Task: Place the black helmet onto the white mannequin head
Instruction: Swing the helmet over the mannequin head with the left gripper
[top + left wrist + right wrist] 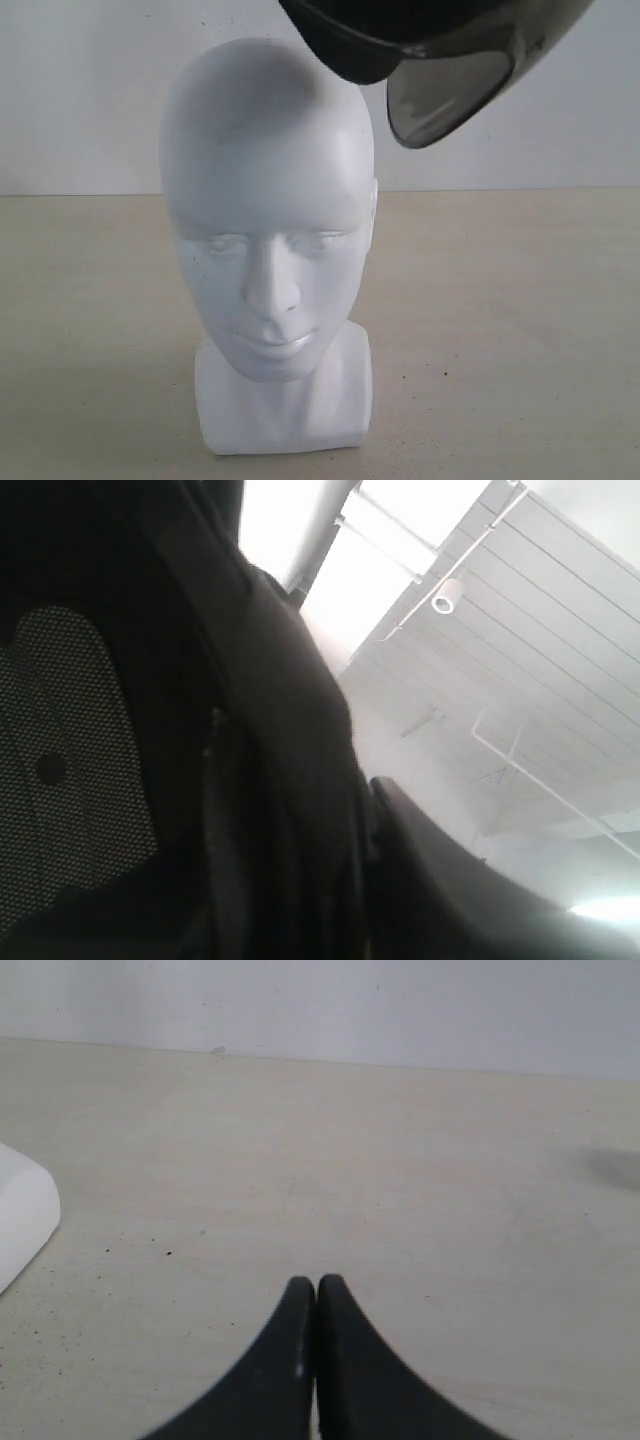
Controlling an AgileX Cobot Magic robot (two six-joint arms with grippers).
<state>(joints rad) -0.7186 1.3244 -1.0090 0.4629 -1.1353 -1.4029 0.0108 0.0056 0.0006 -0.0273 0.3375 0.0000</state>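
**Helmet aloft and off-centre: tipping is the main risk**

White mannequin head (270,250) stands upright, facing the exterior camera, on its short blocky base on the table (520,330). Nothing braces it.

Right gripper (316,1290) is off to the side of the head's base, fingers pressed together and pinching nothing. It is not steadying the head.

Black helmet (360,35) hangs above the head, off toward the head's own left. Its rim overlaps the edge of the crown in the exterior view; touching or apart, cannot tell. The smoky visor (450,90) droops below the rim, beside and above the head's left temple.

Left gripper (365,880) is mostly lost in the dark against the mesh lining (70,760). With the helmet in the air and the other gripper empty, I judge it clamped on the helmet's rim.

Plain wall (80,90) is behind the head.

Risks, as I judge them:
- Lowered from here, the rim meets the crown's side, not its top, and shoves the free-standing head over
- The visor looks turned away from the face, so the helmet may seat skewed
- With a one-sided hold on the rim, the helmet may swing on contact
- On the glossy crown the shell could slide off
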